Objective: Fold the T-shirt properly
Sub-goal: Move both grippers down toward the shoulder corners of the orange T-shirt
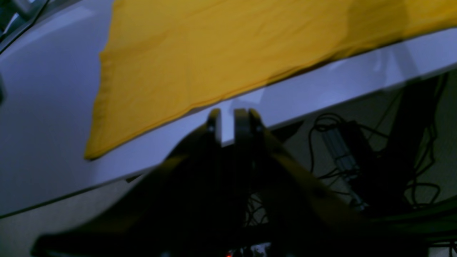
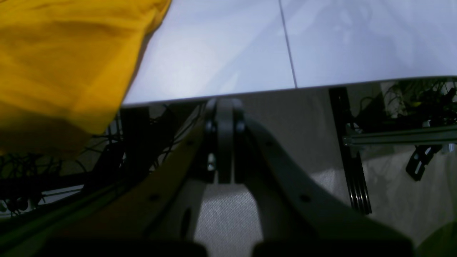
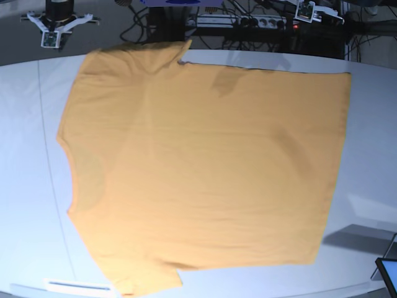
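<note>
The T-shirt point(image 3: 205, 180) lies spread flat on the table point(image 3: 25, 186), neck end toward the base view's left, hem toward its right. One sleeve hangs over the table's far edge. Behind the table, cables point(image 3: 248, 25) lie on the floor. In each wrist view the gripper sits off the table edge, apart from the cloth.

The left gripper point(image 1: 228, 119) has two slim black fingers point(image 1: 213, 123) with rounded tips, each carrying a small screw near its end, rising from broad arms of yellowish-olive plastic edged in black. The right gripper point(image 2: 224, 110) shows grey, rounded finger pads point(image 2: 225, 117) flanked by round dark fasteners, on paler grey-olive arms dotted with small screw holes.
</note>
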You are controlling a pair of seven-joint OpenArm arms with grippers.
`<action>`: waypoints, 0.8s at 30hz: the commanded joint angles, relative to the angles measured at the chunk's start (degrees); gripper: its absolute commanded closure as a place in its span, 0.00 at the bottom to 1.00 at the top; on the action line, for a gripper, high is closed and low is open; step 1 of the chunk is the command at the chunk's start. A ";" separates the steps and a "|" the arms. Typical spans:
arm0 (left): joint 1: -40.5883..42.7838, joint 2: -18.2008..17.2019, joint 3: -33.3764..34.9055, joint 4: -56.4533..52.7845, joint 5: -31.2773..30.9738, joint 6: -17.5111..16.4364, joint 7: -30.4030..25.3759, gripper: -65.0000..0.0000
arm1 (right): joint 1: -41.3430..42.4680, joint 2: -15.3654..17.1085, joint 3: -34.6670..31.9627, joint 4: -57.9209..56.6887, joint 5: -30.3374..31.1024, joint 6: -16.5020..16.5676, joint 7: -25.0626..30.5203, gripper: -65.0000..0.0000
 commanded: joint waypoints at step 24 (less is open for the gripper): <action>-2.35 0.30 -0.36 3.74 -0.52 0.47 0.51 0.89 | 6.78 0.56 0.23 2.28 -0.25 0.01 0.49 1.00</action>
